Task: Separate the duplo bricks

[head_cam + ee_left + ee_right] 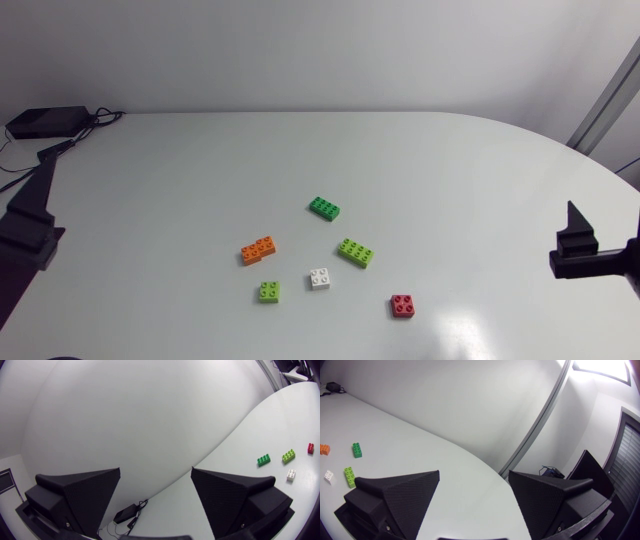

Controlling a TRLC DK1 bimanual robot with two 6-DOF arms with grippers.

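6 bricks [320, 279] lie apart at the counter's [200, 170] middle.
Our left tool [45, 180] sits far left of them, our right tool [575, 235] far right.

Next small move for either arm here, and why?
Probably none; stay parked. Orange, dark green, long lime, white, small lime and red bricks already lie apart, none stacked. Left hand and right hand are open and empty.

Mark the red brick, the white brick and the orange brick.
red brick [402, 306], head view, middle of its studded top.
white brick [320, 279], head view, middle of its top.
orange brick [258, 250], head view, middle of its top.
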